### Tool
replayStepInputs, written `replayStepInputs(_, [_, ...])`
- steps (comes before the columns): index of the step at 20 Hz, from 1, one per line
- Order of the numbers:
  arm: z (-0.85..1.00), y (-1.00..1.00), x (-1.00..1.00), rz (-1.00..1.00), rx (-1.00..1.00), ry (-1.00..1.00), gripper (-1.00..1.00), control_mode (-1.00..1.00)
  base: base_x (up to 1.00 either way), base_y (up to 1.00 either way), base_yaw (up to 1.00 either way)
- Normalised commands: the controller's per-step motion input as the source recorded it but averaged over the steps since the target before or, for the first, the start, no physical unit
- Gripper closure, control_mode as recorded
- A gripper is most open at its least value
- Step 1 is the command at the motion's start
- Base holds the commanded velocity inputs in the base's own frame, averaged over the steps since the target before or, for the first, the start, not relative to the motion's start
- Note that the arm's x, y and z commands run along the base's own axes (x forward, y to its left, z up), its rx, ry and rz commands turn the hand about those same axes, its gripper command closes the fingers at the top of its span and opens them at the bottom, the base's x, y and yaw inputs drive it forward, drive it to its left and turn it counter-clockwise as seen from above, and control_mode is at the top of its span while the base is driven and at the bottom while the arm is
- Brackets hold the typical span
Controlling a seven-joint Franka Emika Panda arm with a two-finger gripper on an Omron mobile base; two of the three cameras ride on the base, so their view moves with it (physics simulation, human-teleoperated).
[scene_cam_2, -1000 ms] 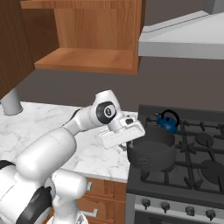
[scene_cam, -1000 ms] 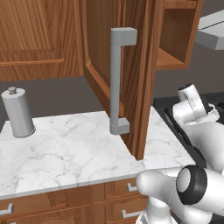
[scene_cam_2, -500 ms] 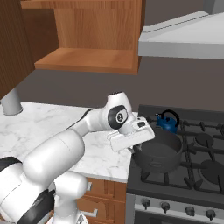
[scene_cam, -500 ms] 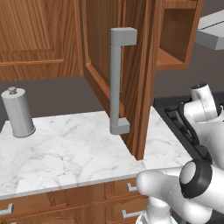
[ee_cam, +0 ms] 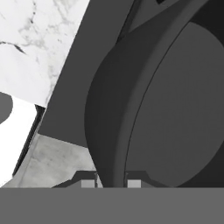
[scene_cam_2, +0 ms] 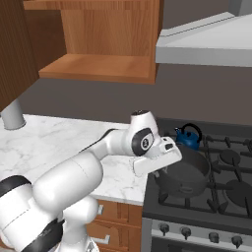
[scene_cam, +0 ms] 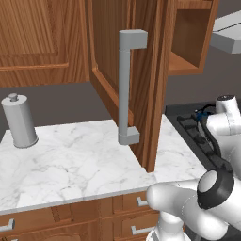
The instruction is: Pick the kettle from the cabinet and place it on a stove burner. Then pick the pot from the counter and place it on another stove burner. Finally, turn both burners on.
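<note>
Pinching the pot's (scene_cam_2: 184,176) near wall, the gripper (ee_cam: 111,181) has one dark fingertip outside the rim and one inside, jaws drawn close on that thin wall; the hand view shows this plainly at its bottom edge. From where I stand, the pot sits over the front-left burner of the black cooktop (scene_cam_2: 197,209), at the corner nearest the marble counter (scene_cam_2: 69,142). Whether its base rests on the grate or hangs just above it I can't quite tell; the rim looks tilted, and that gap is what the next move turns on. If the base is down, the jaws need only part and lift straight up off the wall; if not, a small lowering comes first.

The pot's body lies away from the hand, toward the stove's middle, with the gripped wall on the counter side. Being round, it has no long axis to speak of.

The kettle (scene_cam_2: 188,136), blue with its black arched handle, stands on a rear burner just behind the pot, close but seemingly apart from it.

Counted: one pot, one kettle, one arm with one gripper, one grey canister (scene_cam: 20,120) far along the counter, one open cabinet door (scene_cam: 136,70) with one bar handle (scene_cam: 127,87). Along the stove's front I make out four knobs (scene_cam_2: 186,231), none yet attended to.
</note>
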Motion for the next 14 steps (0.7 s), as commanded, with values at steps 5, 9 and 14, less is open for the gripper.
replayStepInputs(5, [-0.25,-0.02,0.0,0.05,0.0,-0.06,1.0,-1.0,0.0,0.0,0.0])
replayStepInputs(9, [-0.2,-0.03,0.0,0.03,0.0,-0.03,1.0,-1.0,0.0,0.0,0.0])
replayStepInputs(14, [-0.11,-0.11,0.0,0.01,0.0,-0.02,1.0,-1.0,0.0,0.0,0.0])
